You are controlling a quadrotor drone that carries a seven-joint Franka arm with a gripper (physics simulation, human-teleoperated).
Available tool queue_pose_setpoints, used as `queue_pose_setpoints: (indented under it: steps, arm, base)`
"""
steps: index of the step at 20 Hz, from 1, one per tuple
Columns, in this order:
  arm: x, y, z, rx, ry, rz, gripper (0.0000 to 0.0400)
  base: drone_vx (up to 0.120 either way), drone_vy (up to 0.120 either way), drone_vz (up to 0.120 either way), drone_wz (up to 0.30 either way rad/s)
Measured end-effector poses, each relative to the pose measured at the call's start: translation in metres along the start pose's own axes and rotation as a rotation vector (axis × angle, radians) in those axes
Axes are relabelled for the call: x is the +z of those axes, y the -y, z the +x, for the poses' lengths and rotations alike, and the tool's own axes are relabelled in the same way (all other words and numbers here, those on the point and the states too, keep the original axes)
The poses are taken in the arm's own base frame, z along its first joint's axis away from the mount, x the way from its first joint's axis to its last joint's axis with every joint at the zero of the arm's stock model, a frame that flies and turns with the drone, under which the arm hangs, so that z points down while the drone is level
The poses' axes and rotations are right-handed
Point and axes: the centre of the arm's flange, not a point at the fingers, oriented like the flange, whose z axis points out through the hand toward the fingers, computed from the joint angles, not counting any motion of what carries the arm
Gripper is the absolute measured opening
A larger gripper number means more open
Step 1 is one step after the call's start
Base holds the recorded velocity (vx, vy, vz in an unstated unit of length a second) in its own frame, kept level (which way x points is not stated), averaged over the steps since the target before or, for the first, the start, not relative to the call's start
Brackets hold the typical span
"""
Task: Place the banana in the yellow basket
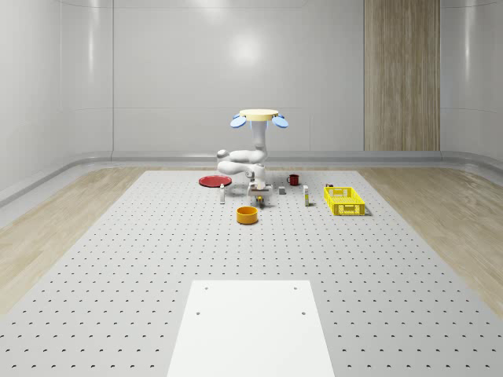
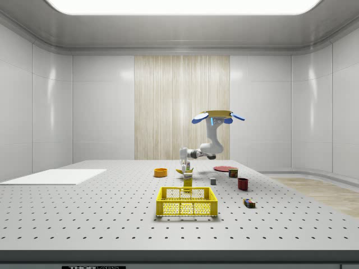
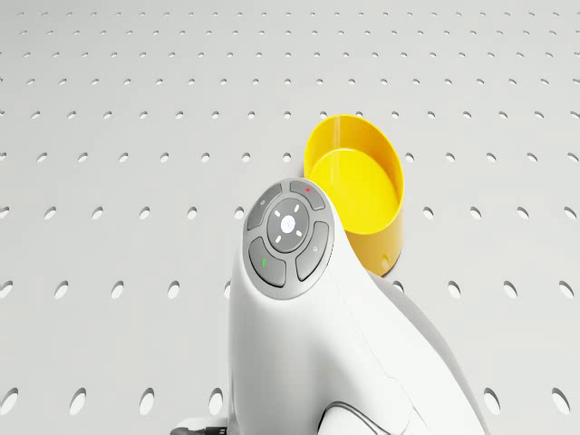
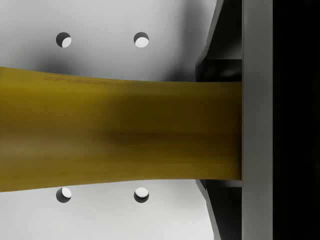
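The banana (image 4: 120, 135) lies yellow across the wrist view, close under the camera, its end against a dark finger (image 4: 257, 125). My gripper (image 1: 258, 197) hangs low over the perforated table, shut on the banana (image 1: 260, 202); in the side view bits of banana (image 2: 181, 170) stick out beside the gripper (image 2: 188, 167). The drone (image 1: 258, 116) hovers above it, arm bent downward. The yellow basket (image 1: 346, 210) stands apart on the table, toward the whole-scene view's right, and nearest the camera in the side view (image 2: 186, 208).
An orange bowl (image 1: 247, 214) sits just in front of the gripper, beyond the arm (image 3: 308, 308) in the drone view (image 3: 358, 186). A red plate (image 1: 214, 181), a red mug (image 1: 293, 179) and small bottles stand around. A white mat (image 1: 251, 326) lies nearer the whole-scene camera.
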Motion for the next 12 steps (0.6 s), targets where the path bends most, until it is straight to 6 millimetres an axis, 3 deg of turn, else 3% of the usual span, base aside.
queue_pose_setpoints:
  steps: [2, 12]
  arm:
    - [-0.007, 0.000, 0.000, 0.002, -0.001, -0.001, 0.0192]
    - [-0.020, 0.000, 0.000, 0.002, -0.003, -0.002, 0.0192]
  base:
    - [-0.020, 0.060, 0.120, 0.000]
    - [-0.120, 0.120, 0.120, 0.000]
